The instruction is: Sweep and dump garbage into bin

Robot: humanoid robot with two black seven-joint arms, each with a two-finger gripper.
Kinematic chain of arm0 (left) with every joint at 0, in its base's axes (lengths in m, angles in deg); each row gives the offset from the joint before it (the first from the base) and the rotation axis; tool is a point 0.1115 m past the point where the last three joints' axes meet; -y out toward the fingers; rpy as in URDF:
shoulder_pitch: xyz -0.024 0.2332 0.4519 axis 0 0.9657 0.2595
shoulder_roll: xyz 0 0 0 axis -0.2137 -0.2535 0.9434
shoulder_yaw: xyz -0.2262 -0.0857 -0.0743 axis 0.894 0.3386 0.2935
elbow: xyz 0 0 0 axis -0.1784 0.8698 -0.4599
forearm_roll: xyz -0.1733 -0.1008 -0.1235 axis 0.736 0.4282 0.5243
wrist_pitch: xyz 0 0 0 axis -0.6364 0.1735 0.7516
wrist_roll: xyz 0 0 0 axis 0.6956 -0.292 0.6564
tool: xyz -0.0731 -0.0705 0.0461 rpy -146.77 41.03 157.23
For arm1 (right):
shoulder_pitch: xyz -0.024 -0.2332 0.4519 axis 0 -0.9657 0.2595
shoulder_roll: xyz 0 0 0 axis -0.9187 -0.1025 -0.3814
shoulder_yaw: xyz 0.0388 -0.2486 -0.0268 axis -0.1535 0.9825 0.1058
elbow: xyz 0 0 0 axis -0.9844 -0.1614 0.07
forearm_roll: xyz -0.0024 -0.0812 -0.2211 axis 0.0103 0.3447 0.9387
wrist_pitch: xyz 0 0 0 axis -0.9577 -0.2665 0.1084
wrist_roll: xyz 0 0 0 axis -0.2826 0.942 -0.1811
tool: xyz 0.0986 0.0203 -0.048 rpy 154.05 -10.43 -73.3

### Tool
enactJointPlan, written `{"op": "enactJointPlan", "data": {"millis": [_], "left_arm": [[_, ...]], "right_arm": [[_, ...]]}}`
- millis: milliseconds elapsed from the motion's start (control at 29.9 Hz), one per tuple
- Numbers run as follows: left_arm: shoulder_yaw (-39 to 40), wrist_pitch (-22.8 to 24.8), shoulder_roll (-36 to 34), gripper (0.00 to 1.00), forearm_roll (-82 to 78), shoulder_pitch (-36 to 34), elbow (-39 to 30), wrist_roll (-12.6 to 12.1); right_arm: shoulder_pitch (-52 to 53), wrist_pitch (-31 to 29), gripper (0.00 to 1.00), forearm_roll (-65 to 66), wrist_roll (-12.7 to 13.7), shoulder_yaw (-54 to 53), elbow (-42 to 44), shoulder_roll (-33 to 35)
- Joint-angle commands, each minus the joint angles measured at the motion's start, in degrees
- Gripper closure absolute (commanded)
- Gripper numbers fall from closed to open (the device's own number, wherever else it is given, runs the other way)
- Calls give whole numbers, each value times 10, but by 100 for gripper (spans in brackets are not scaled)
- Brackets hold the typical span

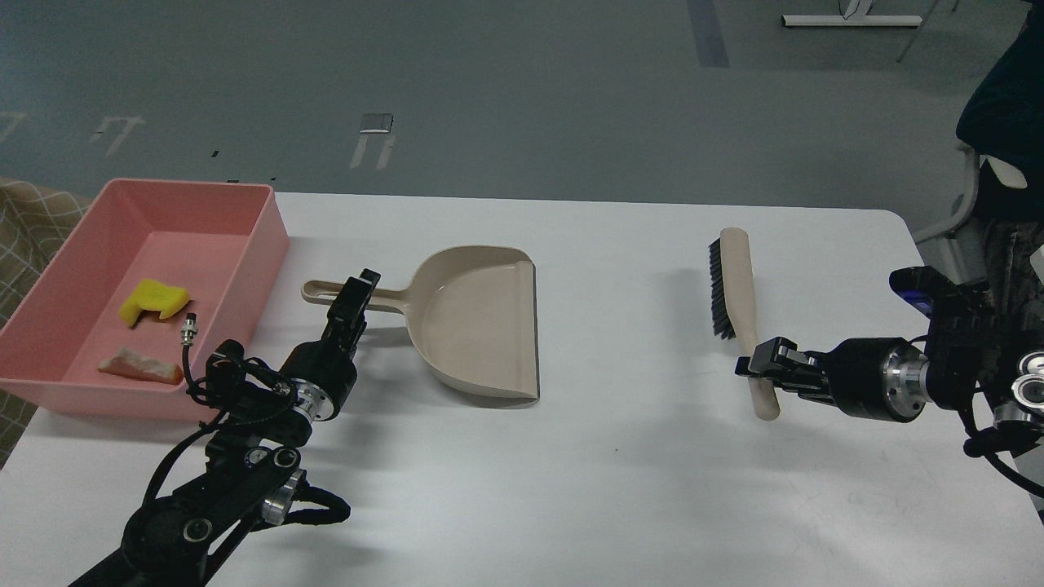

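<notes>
Lying in the pink bin (259, 236): yellow sponge piece (153, 300) and bread slice (140, 366), apart. Open at the dustpan's handle, on the table (571, 473): left gripper (357, 297). Holding the brush (736, 302) handle: right gripper (754, 361), fingers closed on it.

A smooth pink plastic bin (261, 236), a matt beige plastic dustpan (481, 322) and a pale wooden-looking brush (746, 314) with coarse black bristles on a matt white desk (612, 456).
</notes>
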Motion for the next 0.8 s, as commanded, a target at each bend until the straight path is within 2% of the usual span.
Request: {"op": "enactJointPlan", "data": {"millis": [0,401,502,635,669,736,769], "left_arm": [[1,16,-3,3,-1,13,-3,9],[6,23,-10,3,0,32,-18,21],[8,23,-16,3,1,33,-25,21],[10,23,-18,3,1,33,-28,21],[10,23,-18,3,1,33,-28,21],[10,23,-18,3,1,33,-28,21],[10,23,-18,3,1,32,-28,21]], "right_arm": [[-1,0,97,0,0,0,0,4],[-22,0,94,0,5,0,-7,5],[-23,0,90,0,7,0,-10,5],[-22,0,56,0,11,-1,-10,5],[-22,0,51,0,13,-1,-10,5],[-22,0,48,0,18,-1,-10,6],[-22,0,41,0,19,-1,-10,6]]}}
